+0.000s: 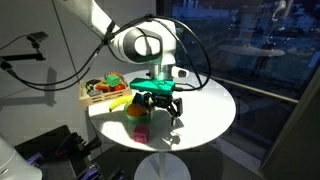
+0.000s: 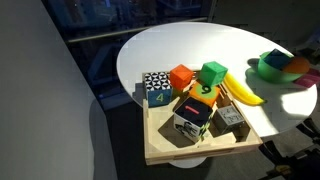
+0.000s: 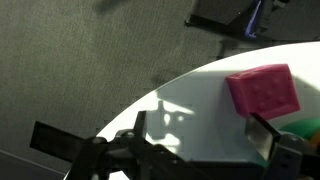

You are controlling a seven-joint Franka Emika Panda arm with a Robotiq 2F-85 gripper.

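My gripper (image 1: 163, 110) hangs over the round white table (image 1: 205, 115), open and empty. In the wrist view its two dark fingers (image 3: 165, 140) stand wide apart above the tabletop. A pink block (image 3: 263, 92) lies just beyond the right finger, apart from it. The same block shows near the table's front edge in an exterior view (image 1: 141, 130). A yellow-green object (image 1: 135, 112) lies on the table beside the gripper. The gripper is out of view in the exterior view that shows the tray up close.
A wooden tray (image 2: 160, 152) holds several toy blocks, among them a green one (image 2: 212, 72), an orange one (image 2: 181, 78) and a numbered cube (image 2: 156, 88). A banana (image 2: 243, 92) and a green bowl (image 2: 275, 66) lie beside it. The tray also shows in an exterior view (image 1: 98, 98).
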